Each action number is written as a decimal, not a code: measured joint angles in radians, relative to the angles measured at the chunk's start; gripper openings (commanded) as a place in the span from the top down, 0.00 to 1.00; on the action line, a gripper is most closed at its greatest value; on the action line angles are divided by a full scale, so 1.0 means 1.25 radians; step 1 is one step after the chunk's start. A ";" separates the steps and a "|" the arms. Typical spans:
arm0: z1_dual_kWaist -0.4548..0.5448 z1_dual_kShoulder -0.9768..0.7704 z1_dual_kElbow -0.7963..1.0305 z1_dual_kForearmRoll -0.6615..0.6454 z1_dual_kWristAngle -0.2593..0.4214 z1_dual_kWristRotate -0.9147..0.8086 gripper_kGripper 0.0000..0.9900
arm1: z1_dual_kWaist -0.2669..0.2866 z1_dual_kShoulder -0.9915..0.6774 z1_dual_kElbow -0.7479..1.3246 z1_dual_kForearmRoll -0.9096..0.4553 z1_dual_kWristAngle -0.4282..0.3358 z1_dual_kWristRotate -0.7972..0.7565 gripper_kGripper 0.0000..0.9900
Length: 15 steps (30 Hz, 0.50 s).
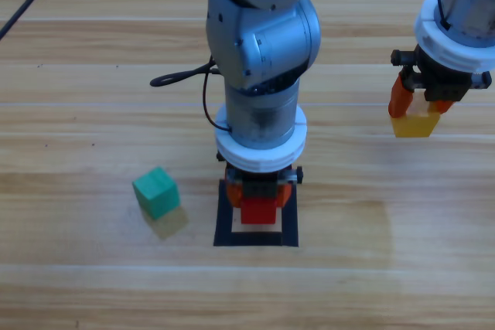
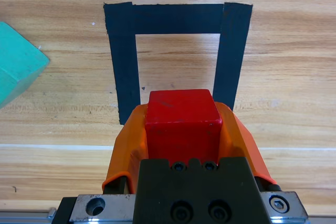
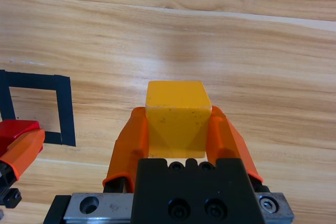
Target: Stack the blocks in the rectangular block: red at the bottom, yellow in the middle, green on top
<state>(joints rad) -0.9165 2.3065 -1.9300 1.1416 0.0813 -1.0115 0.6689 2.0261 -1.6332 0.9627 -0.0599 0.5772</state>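
My left gripper is shut on the red cube, holding it over the near edge of the black tape square at the table's middle. The square's inside shows bare wood in the left wrist view. Off to the upper right, my right gripper is shut on the yellow cube, held above bare table. The green cube sits tilted on the wood to the left of the tape square, apart from both grippers.
The left arm's grey body stands over the far side of the square and hides part of it. A black cable loops beside it. The tape square's corner and the left gripper with the red cube show in the right wrist view.
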 measured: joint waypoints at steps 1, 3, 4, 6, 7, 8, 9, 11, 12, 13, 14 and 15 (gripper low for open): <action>0.000 0.003 0.003 -0.002 0.000 -0.003 1.00 | 0.000 0.000 0.000 0.000 0.000 -0.001 0.84; 0.000 0.006 0.008 -0.008 0.000 -0.011 1.00 | 0.000 0.000 0.000 0.000 0.000 -0.001 0.84; 0.000 0.007 0.010 -0.011 0.000 -0.015 1.00 | 0.000 0.000 0.000 0.000 0.000 -0.001 0.84; 0.000 0.009 0.010 -0.012 0.000 -0.022 1.00 | 0.001 0.000 0.000 0.000 0.000 -0.001 0.84; 0.000 0.009 0.010 -0.012 0.000 -0.026 1.00 | 0.001 0.000 0.000 0.000 0.000 -0.001 0.84; 0.000 0.009 0.010 -0.012 0.000 -0.029 1.00 | 0.002 0.000 0.000 0.000 0.000 -0.001 0.84; 0.000 0.009 0.010 -0.012 0.000 -0.034 1.00 | 0.003 0.000 0.000 -0.001 0.000 -0.001 0.84; 0.000 0.009 0.010 -0.012 0.000 -0.039 1.00 | 0.004 0.000 0.000 -0.001 0.000 -0.001 0.84; 0.000 0.009 0.010 -0.012 0.000 -0.040 1.00 | 0.004 0.000 0.000 -0.001 0.000 -0.001 0.84; 0.000 0.009 0.010 -0.013 0.000 -0.040 1.00 | 0.005 0.000 0.000 -0.001 0.000 -0.001 0.84; 0.000 0.009 0.010 -0.014 0.000 -0.040 1.00 | 0.005 0.000 0.000 -0.002 0.000 -0.001 0.84; 0.000 0.009 0.011 -0.016 0.000 -0.040 1.00 | 0.006 0.000 0.000 -0.002 0.000 -0.001 0.84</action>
<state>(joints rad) -0.9165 2.3182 -1.9168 1.1222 0.0813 -1.0612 0.6761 2.0261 -1.6332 0.9601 -0.0599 0.5760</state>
